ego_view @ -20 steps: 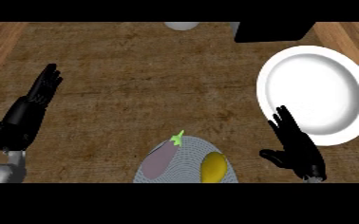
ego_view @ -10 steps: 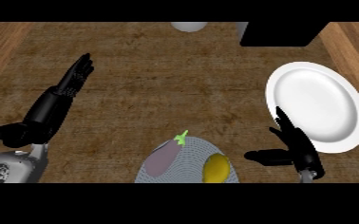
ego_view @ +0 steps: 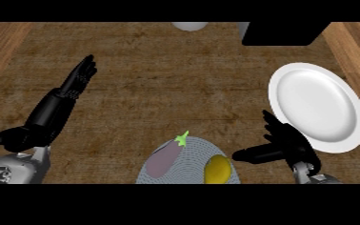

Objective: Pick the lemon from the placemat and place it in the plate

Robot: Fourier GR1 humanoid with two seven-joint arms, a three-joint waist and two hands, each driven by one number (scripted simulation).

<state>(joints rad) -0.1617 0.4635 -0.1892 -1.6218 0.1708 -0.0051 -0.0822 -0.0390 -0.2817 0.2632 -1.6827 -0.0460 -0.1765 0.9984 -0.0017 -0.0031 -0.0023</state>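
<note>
Hovering open and empty just right of the placemat (ego_view: 186, 164): right robot hand (ego_view: 285, 145), thumb pointing toward the lemon (ego_view: 218, 169) lying there. Looking light, firm, waxy (likely to roll); best wrapping around the middle. Plate (ego_view: 313, 105) waiting alongside.

Single head view: camera looks steeply down at the wooden desk (ego_view: 175, 76); forearms enter from the lower edge.
</note>
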